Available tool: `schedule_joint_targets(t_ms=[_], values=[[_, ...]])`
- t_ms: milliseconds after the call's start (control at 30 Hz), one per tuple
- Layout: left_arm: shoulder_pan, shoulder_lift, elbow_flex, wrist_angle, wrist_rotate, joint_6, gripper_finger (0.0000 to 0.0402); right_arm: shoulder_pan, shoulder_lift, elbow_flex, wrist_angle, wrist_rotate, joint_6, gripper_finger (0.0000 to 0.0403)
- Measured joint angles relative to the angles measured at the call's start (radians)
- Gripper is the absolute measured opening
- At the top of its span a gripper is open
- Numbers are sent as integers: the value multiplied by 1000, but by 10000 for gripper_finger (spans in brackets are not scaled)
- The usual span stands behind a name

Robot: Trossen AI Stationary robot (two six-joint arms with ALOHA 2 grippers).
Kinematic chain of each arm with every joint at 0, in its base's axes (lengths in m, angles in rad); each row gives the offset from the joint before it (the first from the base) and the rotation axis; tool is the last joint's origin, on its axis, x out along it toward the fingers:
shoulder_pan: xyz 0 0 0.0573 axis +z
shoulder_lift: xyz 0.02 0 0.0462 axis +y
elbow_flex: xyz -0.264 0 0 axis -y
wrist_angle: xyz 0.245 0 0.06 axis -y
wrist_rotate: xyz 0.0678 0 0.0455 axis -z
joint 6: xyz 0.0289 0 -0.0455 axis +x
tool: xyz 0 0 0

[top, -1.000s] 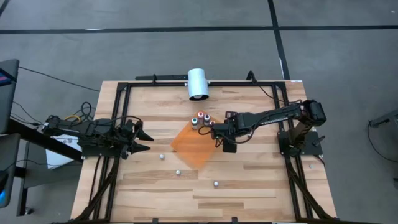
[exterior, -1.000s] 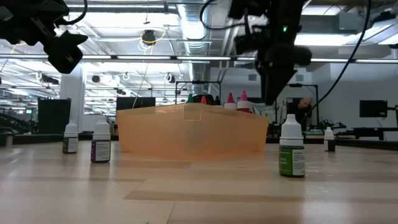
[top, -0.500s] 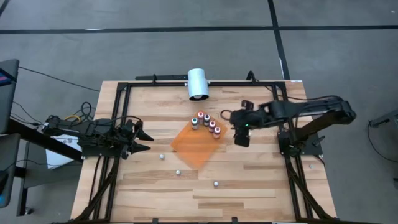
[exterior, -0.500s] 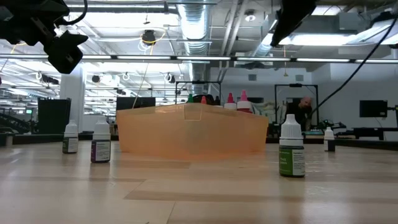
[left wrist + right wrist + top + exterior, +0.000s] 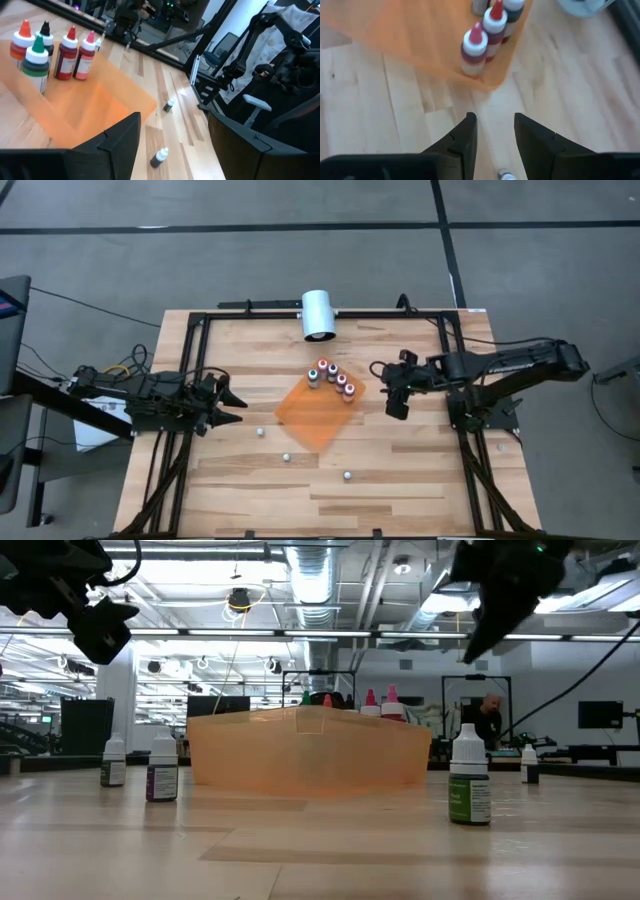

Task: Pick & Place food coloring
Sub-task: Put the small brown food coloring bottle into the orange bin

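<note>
Right gripper (image 5: 383, 377) pulled back from the orange sheet (image 5: 316, 412) toward the counter's right edge, narrowly parted, empty. Bottles (image 5: 331, 377) upright on the sheet's far corner; three more (image 5: 285, 457) loose nearer the front edge. Left gripper (image 5: 234, 405) wide, idle.

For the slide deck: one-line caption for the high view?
Right pincer hangs empty beside the orange sheet carrying a cluster of food coloring bottles; left pincer waits at the table's left.
</note>
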Motion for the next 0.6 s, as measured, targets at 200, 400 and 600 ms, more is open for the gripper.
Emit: schedule_joint_targets(t_ms=[200,400,600], values=[[0,0,0,-38,-12,0,224,12,-87,-132,67,-16,38,118],[0,0,0,-62,-29,0,224,9,-208,-201,86,-16,24,118],[0,0,0,-76,-29,0,224,9,-373,-249,79,-16,22,117]])
